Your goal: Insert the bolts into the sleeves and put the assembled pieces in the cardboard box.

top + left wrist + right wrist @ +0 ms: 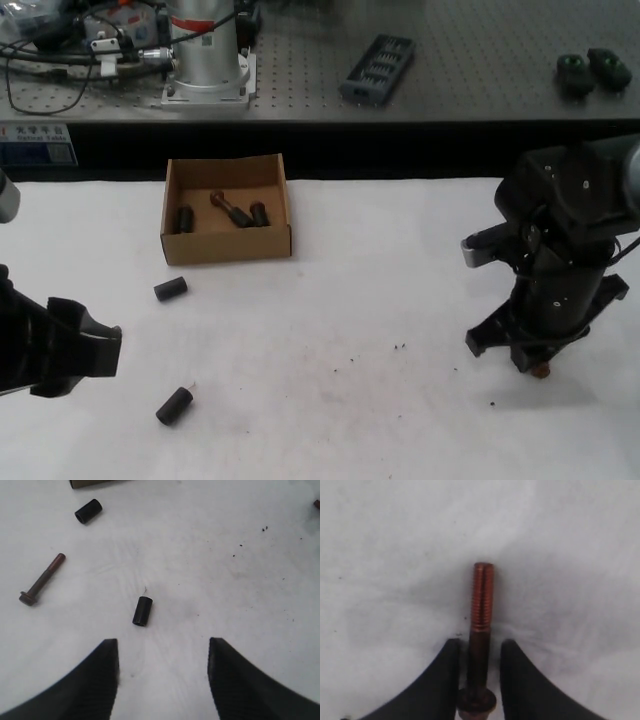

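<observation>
Presently on the bench: white cloth [380, 260] spread over the work area, scattered with dark specks [400, 347]; cardboard box [226, 245] at the far left of the cloth, open on top, with several dark sleeves and one brown bolt lying inside, too small to tell whether any are joined. Near sleeve [142, 611], black, lying on its side on the cloth just ahead of the left gripper [162, 647], whose fingers stand wide apart with nothing between them. Far sleeve [88, 511], also black and on its side, just in front of the box's corner and well apart from the near one. Loose bolt [42, 579], brown, lying flat on the cloth beside the two sleeves, touching neither. Right gripper [480, 642], pointing down at the cloth on the right side, well away from the box, its fingers drawn in close about a copper-coloured bolt [482, 605]: one finger either side of the plain shank, the flanged head filling the space between them, the threaded end reaching out past the fingertips over the cloth. Behind the cloth, a perforated metal bench [470, 60] carrying a black ribbed tray [377, 67]
</observation>
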### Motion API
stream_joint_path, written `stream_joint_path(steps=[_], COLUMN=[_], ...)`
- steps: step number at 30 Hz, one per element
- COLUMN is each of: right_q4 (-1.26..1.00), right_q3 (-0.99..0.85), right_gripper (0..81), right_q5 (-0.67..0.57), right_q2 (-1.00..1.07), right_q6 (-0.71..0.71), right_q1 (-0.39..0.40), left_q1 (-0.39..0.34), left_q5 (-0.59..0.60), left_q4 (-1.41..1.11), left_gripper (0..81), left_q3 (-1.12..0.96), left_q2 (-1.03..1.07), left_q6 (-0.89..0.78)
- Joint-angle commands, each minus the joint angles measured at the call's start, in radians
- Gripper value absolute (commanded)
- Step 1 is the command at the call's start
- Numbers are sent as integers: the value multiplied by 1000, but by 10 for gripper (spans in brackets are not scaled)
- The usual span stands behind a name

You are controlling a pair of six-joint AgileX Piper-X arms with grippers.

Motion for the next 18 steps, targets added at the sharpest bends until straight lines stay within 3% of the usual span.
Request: stream_joint_path(steps=[1,5,8,11,16,18], right_q4=[82,123,127,135,164,189], right_q3=[1,1,1,1,1,1], right_gripper=[141,6,43,43,43,43], right_q5=[32,19,14,-70,-330,-340], right_q2=[15,-11,-45,-97,-218,-255], right_q6=[-127,-201,-220,-250,-575,-663], right_q1=[-10,10,19,35,120,152], left_q1=[-5,-5,-5,-5,-5,-5], left_q5=[-11,-11,-11,-11,-11,-11], left_q4=[2,-2,-6,-6,-8,-8], left_gripper=[401,401,401,401,401,401], left_q3=[-6,-6,-6,-6,-6,-6], left_q2=[1,1,1,1,1,1], left_q6=[15,15,15,15,15,18])
